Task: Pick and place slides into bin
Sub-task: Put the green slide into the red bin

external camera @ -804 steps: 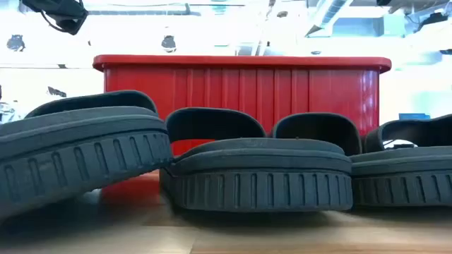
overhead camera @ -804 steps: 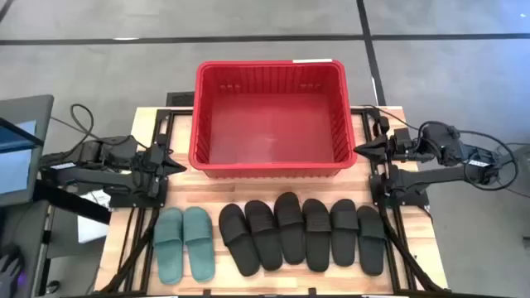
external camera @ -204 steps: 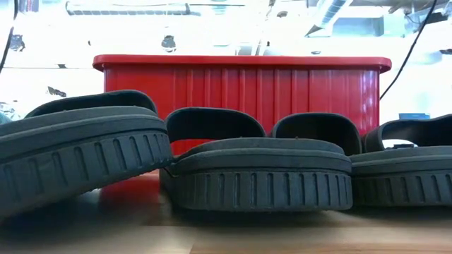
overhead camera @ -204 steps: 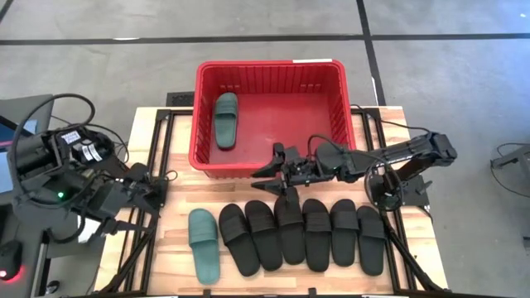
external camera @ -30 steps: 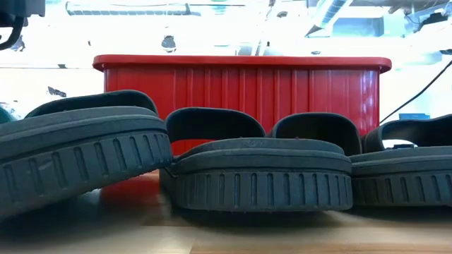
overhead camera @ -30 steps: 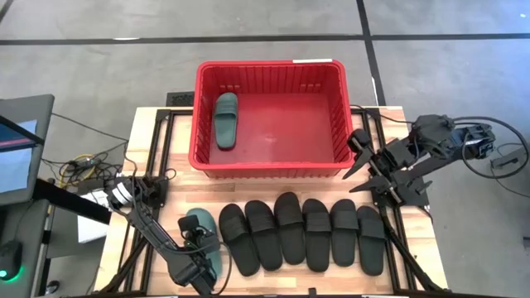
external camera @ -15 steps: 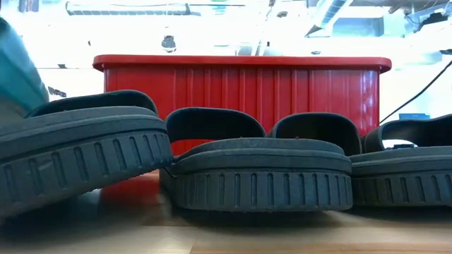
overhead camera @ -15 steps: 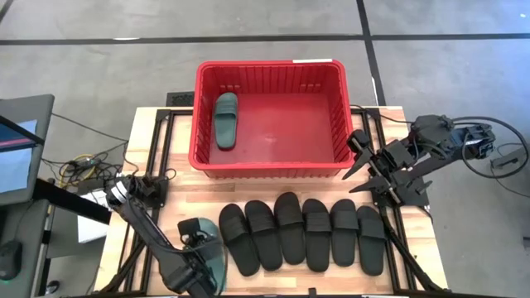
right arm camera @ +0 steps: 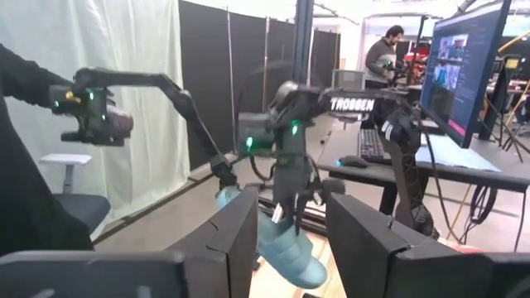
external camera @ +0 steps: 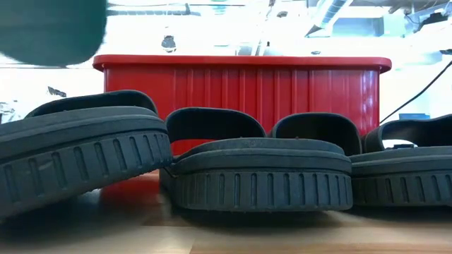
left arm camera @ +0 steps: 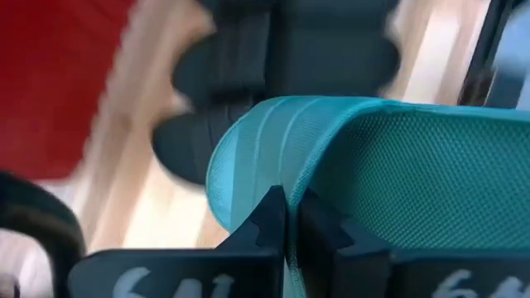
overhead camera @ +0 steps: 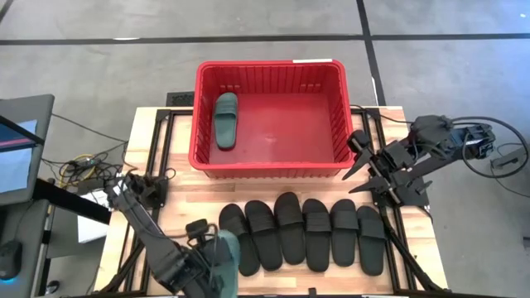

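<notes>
While the left arm works at the near edge of the table, the scene reads as follows from near to far.

Left gripper (overhead camera: 217, 252): at the near left of the table, beside the row of black slides; its fingers (left arm camera: 267, 217) are pressed tight together on the edge of the green slide's strap, as the left wrist view shows.

Held green slide (overhead camera: 225, 257): raised off the wood and tilted, just left of the leftmost black slide; in the low view it appears as a dark green blur (external camera: 53, 29) at the upper left, above the black soles; the right wrist view shows it hanging toe-down (right arm camera: 286, 247) from the left arm.

Black slides (overhead camera: 302, 233): six in a row across the near half of the wooden table (overhead camera: 178, 194), side by side with straps toward the bin; three of their soles fill the low view (external camera: 261, 173).

Bin (overhead camera: 269, 170): red, standing at the far middle of the table behind the row of slides; its ribbed wall spans the low view (external camera: 240, 88).

Green slide in bin (overhead camera: 225, 121): lying flat on the bin floor near its left wall.

Right gripper (overhead camera: 354, 142): waiting at the table's right side, just beside the bin's right near corner; its fingers (right arm camera: 236, 236) stand partly apart, holding nothing.

Person (right arm camera: 383, 54): standing far back in the room beyond the table, near a monitor.
</notes>
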### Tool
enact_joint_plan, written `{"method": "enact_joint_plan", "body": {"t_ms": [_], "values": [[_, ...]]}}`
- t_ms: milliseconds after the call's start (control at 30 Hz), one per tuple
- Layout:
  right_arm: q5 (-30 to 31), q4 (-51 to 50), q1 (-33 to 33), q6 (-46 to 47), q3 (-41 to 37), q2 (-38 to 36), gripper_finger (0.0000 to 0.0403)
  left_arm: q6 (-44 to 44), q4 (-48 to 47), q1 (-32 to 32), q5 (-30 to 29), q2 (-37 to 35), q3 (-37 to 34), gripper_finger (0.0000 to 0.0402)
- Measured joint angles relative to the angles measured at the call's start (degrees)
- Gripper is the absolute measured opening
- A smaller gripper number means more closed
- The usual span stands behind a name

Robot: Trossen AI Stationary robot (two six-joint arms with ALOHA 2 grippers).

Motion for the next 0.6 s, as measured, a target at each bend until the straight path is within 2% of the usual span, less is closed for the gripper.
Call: {"method": "enact_joint_plan", "body": {"t_ms": [133, 300, 467, 600], "values": [[0.0, -0.5, 0.1, 0.9, 0.0, 0.0, 0.0132, 5.4, 0.0, 2.9, -9.3, 0.0, 7.2, 0.0001], [0.0, -0.9, 0.1, 1.5, 0.0, 0.0, 0.0132, 17.3, 0.3, 7.6, -19.1, 0.0, 16.3, 0.0001], [0.3, -0.1, 0.0, 1.5, 0.0, -0.6, 0.0132, 29.9, 1.6, 13.6, -27.2, -5.2, 14.5, 0.0], [3.2, 0.1, 0.0, 2.0, 0.0, -1.3, 0.0132, 41.2, 0.2, 20.5, -30.1, -8.2, 14.5, 0.0]]}}
